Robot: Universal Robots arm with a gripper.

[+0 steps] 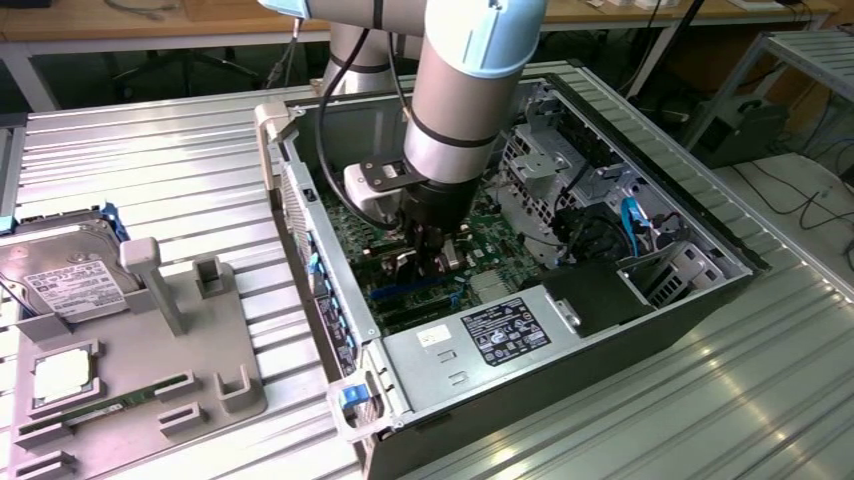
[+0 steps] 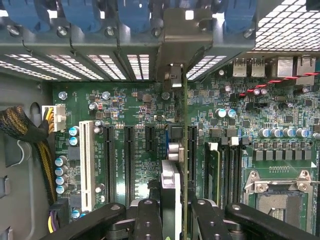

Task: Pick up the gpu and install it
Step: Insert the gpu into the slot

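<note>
The gpu (image 2: 184, 150) shows edge-on in the wrist view as a thin upright card. Its silvery end bracket (image 2: 186, 30) reaches the rear slot openings of the computer case (image 1: 334, 120). My gripper (image 2: 179, 220) is shut on the card, with one black finger (image 2: 147, 220) on each side of it. In the exterior view the gripper (image 1: 427, 252) is down inside the open case, just over the green motherboard (image 1: 501, 250), with the gpu (image 1: 446, 258) between its fingers. The card stands over the black expansion slots (image 2: 129, 165); whether it is seated in one I cannot tell.
A white slot (image 2: 86, 165), a yellow-black cable bundle (image 2: 30, 140) and the CPU socket (image 2: 280, 200) lie around the card. On the exterior view's left, a grey fixture (image 1: 160, 340) holds a silver hard drive (image 1: 60, 275) and a green memory stick (image 1: 114, 405). The case's drive cage (image 1: 574, 160) stands close to the arm.
</note>
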